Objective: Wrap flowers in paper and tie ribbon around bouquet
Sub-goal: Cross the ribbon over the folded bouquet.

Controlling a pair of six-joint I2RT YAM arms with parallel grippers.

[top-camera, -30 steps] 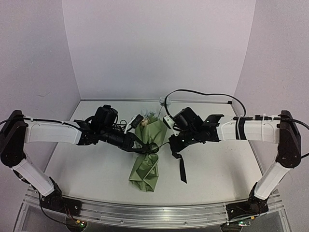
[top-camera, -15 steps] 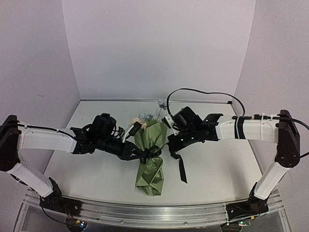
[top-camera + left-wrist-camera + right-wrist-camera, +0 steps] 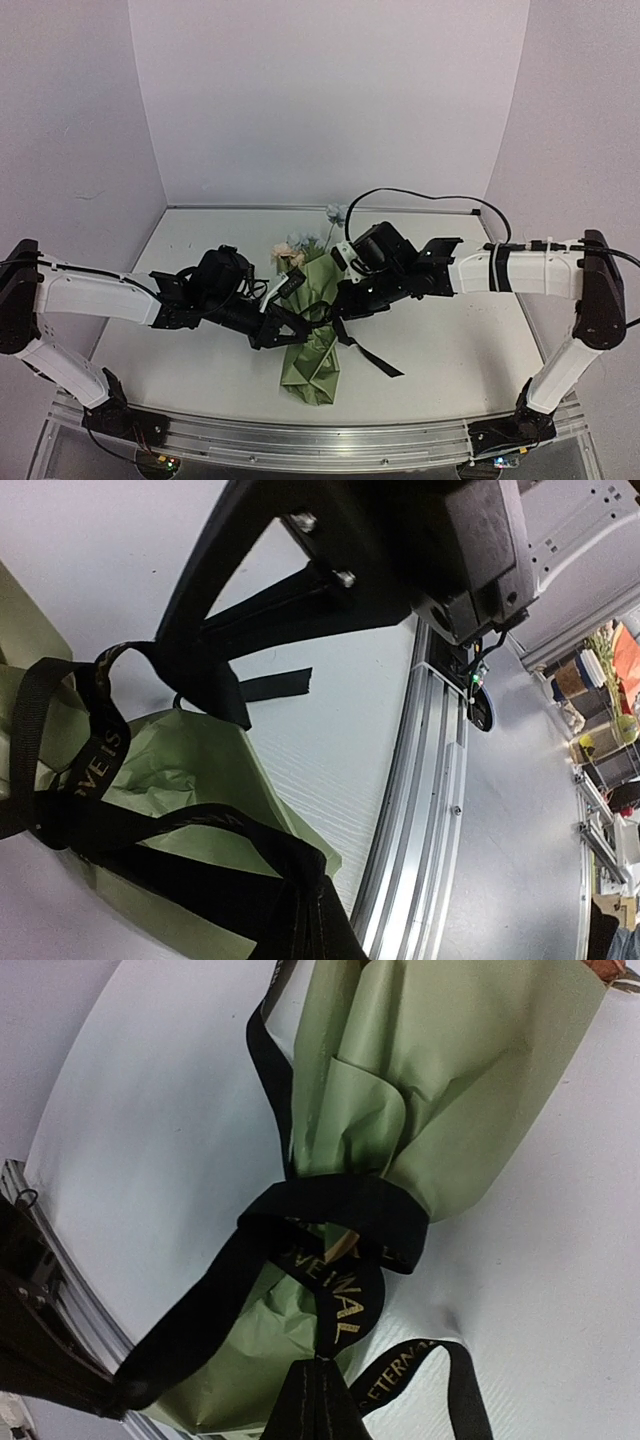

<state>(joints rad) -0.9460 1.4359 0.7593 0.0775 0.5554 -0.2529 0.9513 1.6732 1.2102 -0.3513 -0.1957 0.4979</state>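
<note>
The bouquet (image 3: 312, 350) lies mid-table (image 3: 460, 340), flowers (image 3: 292, 250) at its far end. The ribbon (image 3: 372, 359) circles its waist, between the left pincer (image 3: 290, 325) and the right pincer (image 3: 338, 308).

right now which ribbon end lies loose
The ribbon tail trailing right of the bouquet; the other strands are pinched in the left tool and right tool.

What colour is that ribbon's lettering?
Gold on the black ribbon; the right wrist view shows it best.
</note>
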